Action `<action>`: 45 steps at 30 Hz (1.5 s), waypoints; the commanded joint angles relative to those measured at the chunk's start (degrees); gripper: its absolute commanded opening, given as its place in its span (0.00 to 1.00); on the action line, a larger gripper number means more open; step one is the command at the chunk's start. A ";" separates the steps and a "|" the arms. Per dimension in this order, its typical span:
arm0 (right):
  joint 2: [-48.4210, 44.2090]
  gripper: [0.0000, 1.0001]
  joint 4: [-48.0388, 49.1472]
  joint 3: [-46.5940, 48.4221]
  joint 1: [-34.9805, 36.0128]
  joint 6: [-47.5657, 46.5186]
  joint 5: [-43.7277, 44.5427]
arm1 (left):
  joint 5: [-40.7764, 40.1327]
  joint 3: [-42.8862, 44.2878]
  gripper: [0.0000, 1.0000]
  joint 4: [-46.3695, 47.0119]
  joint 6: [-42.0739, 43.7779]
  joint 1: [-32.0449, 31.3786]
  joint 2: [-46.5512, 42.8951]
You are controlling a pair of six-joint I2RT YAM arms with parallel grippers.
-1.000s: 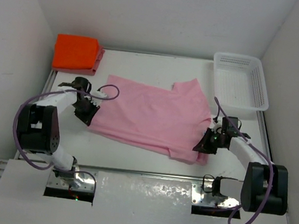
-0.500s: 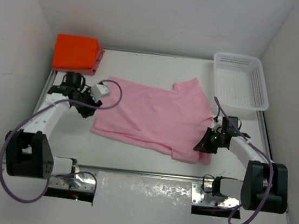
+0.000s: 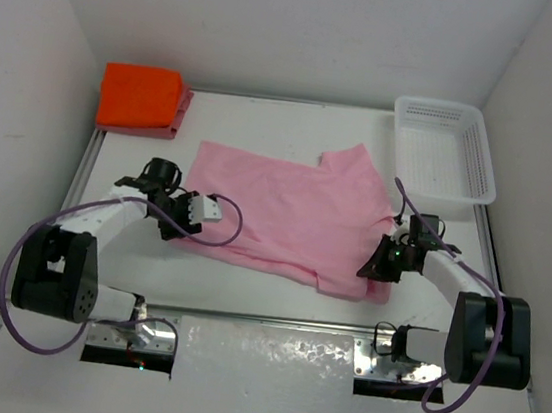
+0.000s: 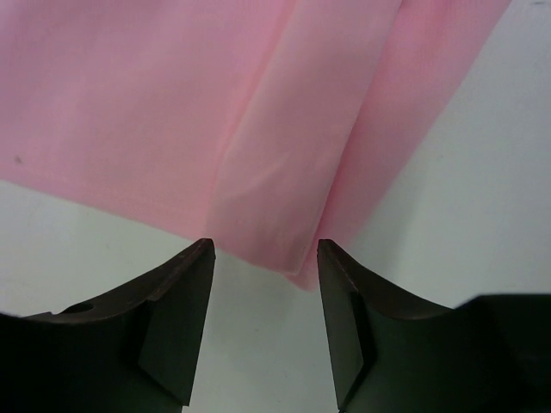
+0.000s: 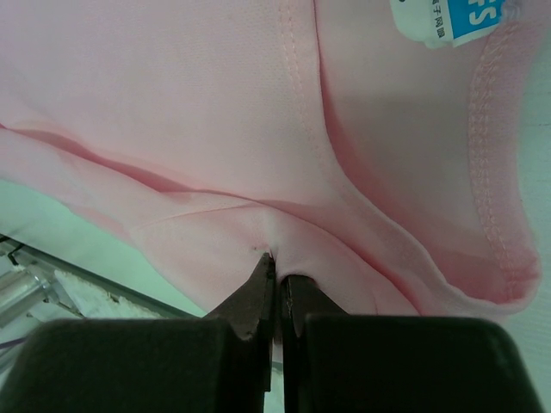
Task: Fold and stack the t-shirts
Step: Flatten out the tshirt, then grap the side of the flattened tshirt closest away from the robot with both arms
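Note:
The light pink t-shirt (image 3: pixel 285 213) lies spread out in the middle of the table. My left gripper (image 3: pixel 177 227) is open at the shirt's near left corner; in the left wrist view the folded-over corner (image 4: pixel 267 163) lies just ahead of the open gripper (image 4: pixel 265 251), untouched. My right gripper (image 3: pixel 378 265) is shut on a pinched fold of the pink shirt (image 5: pixel 215 103) near its collar, seen in the right wrist view (image 5: pixel 277 274). The bright orange shirt (image 3: pixel 140 96) lies folded at the back left, on top of the rose-red shirt (image 3: pixel 179 117).
A white perforated basket (image 3: pixel 476 156) stands at the back right. White walls close in the left, back and right sides. A metal rail (image 3: pixel 272 319) runs along the table's near edge.
My left arm turned its gripper and moved it a little to the right, and it now sits at the shirt's near left corner. That corner lies a little further right. The right arm has not moved.

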 commanded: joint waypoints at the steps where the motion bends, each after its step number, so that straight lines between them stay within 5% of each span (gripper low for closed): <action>1: 0.29 0.00 1.69 1.05 -0.04 0.62 -0.79 | 0.30 -0.62 0.49 4.02 3.31 -2.32 1.20; 8: 0.55 0.00 1.60 1.23 -0.04 0.62 -0.70 | -3.04 -0.63 0.48 -0.98 6.30 -2.76 5.07; 16: 0.82 0.00 1.70 1.23 -0.04 0.79 -1.40 | -5.69 -1.24 0.37 6.15 -0.46 -3.38 4.37; 22: 0.73 0.00 1.34 1.23 -0.04 0.35 -1.40 | -4.63 1.31 0.37 3.41 0.41 -3.47 4.54; 28: 0.81 0.00 0.38 1.84 -0.04 -0.35 -1.23 | 1.34 7.27 0.46 -9.59 6.39 -3.29 3.58; 45: 0.82 0.00 0.29 2.28 -0.04 -0.53 -0.96 | -4.71 5.27 0.40 -5.91 5.60 -2.41 8.67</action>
